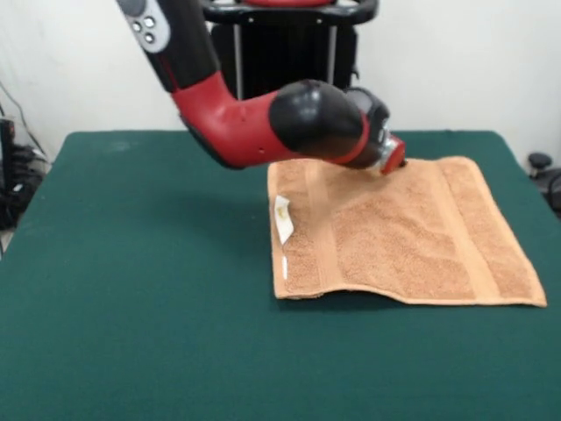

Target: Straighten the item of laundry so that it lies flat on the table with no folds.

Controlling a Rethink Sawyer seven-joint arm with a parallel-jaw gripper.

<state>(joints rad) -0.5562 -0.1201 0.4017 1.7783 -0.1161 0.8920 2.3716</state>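
The light orange-tan towel (pixel 399 232) lies spread on the right half of the dark green table (pixel 131 263). Woven bands run near its left and right ends. A small white label (pixel 282 219) sits by the left edge. The near edge lifts in a slight ripple left of the middle. My gripper (pixel 391 163) is low at the towel's far edge, near its middle, touching or just above the cloth. The red and black arm (pixel 289 123) reaches in from the upper left and hides the gripper's tips.
The robot's black pedestal (pixel 280 44) stands behind the table's far edge. Dark equipment and cables (pixel 10 167) sit off the table's left side. A dark object (pixel 539 163) stands off the right side.
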